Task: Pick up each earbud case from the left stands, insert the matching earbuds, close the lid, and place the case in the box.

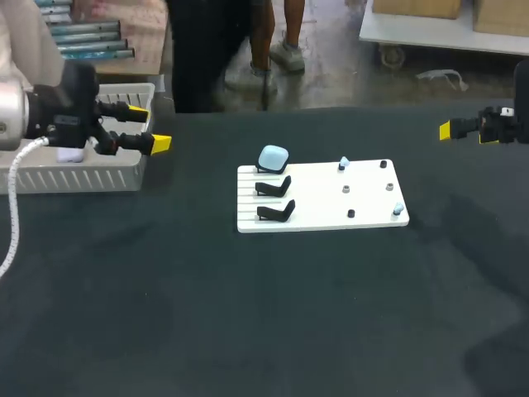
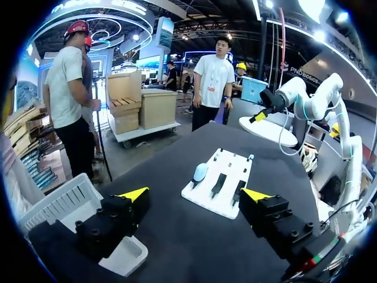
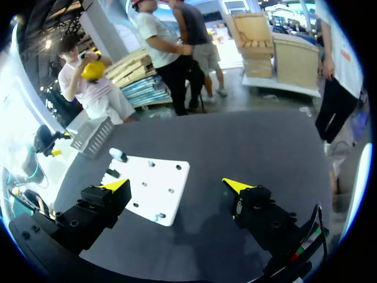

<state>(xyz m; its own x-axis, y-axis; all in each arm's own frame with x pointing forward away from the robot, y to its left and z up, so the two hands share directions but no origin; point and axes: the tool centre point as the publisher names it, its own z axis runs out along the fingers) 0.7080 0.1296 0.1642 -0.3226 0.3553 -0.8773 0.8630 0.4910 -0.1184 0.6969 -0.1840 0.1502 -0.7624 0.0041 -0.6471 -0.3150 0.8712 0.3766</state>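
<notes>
Black tabletop [image 1: 248, 314]: left pincer [image 1: 153, 126] and right pincer [image 3: 177, 185] gape empty; pale-blue rounded plastic earbud case [image 1: 273, 157] looks light, slippery; grip its sides.

plain dark cloth-covered table [image 1: 248, 331] under everything, no pattern.

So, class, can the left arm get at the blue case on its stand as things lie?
Probably yes: the left pincer is open by the basket, the table between it and the case is bare, and nothing covers the case.
</notes>
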